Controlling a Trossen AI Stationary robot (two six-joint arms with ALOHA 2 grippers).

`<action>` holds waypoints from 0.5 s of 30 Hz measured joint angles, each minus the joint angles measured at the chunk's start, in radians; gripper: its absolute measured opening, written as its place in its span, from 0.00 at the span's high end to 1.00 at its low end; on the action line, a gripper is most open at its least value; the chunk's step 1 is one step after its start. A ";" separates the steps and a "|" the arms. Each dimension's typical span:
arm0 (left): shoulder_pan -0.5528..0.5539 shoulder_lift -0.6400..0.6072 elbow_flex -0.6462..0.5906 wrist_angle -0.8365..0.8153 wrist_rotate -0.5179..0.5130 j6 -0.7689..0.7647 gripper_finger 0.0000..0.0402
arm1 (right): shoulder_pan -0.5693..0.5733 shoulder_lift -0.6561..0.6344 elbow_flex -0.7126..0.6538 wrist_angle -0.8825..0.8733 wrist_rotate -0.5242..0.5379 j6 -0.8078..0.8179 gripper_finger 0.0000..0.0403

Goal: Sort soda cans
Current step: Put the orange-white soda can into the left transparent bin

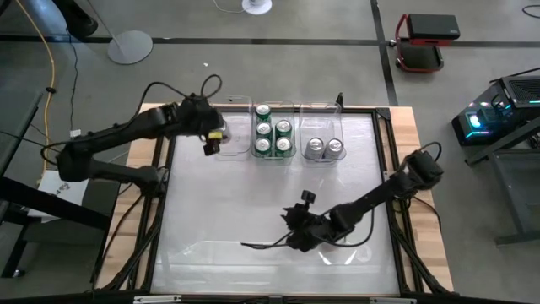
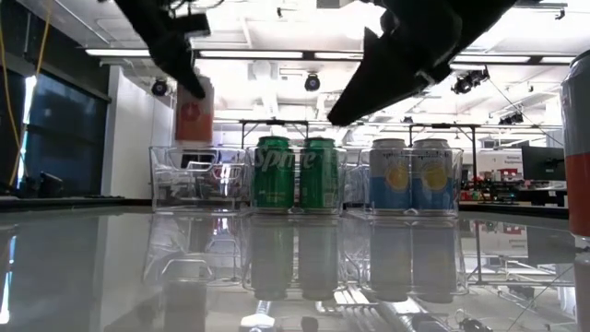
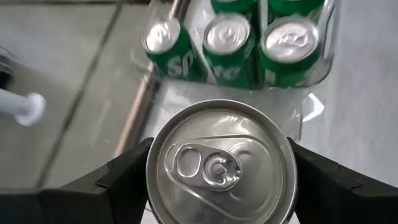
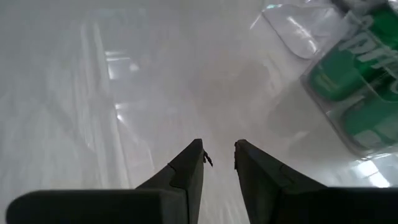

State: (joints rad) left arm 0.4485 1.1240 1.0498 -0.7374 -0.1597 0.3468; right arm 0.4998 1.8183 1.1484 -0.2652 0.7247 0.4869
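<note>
My left gripper (image 1: 211,139) is shut on a soda can (image 3: 221,165) with a shiny silver top; its side (image 2: 194,115) looks red-orange in the low view. It hangs in the air over the empty left clear bin (image 2: 198,180). Several green cans (image 1: 273,128) stand in the middle bin. Two blue-sided cans (image 1: 324,148) stand in the right bin. My right gripper (image 4: 219,149) hovers low over bare table near the middle front (image 1: 295,236). It is open by a narrow gap and holds nothing. My left gripper pinches the can between its two fingers, one finger (image 3: 124,180) on each side of the can's wall (image 3: 155,186) just below the top rim. The fingers come from above, pointing down. The can is upright and lifted clear, above the left bin's rim.
Three clear bins (image 1: 274,131) stand side by side along the table's far edge. Another can (image 2: 579,138) shows large at the low view's right edge, close to that camera. The glossy table (image 1: 219,211) lies open between the bins and the right arm.
</note>
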 joint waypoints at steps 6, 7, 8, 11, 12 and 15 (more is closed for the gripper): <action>0.119 0.002 -0.133 0.068 0.131 0.002 0.27 | 0.039 -0.013 0.000 -0.051 0.064 0.056 0.78; 0.126 0.001 -0.154 0.084 0.143 -0.001 0.27 | 0.042 -0.013 0.000 -0.062 0.070 0.064 0.78; 0.135 0.000 -0.175 0.105 0.158 -0.001 0.27 | 0.044 -0.013 0.000 -0.069 0.070 0.075 0.78; 0.156 0.000 -0.238 0.167 0.206 -0.005 0.27 | 0.046 -0.013 0.000 -0.089 0.070 0.105 0.78; 0.163 0.000 -0.257 0.177 0.214 -0.010 0.27 | 0.046 -0.013 0.000 -0.091 0.069 0.111 0.78; 0.182 0.000 -0.294 0.210 0.232 -0.012 0.27 | 0.046 -0.013 0.000 -0.096 0.070 0.119 0.78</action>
State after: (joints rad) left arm 0.6309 1.1240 0.7554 -0.5269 0.0726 0.3347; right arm 0.5453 1.8050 1.1488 -0.3615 0.7944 0.6056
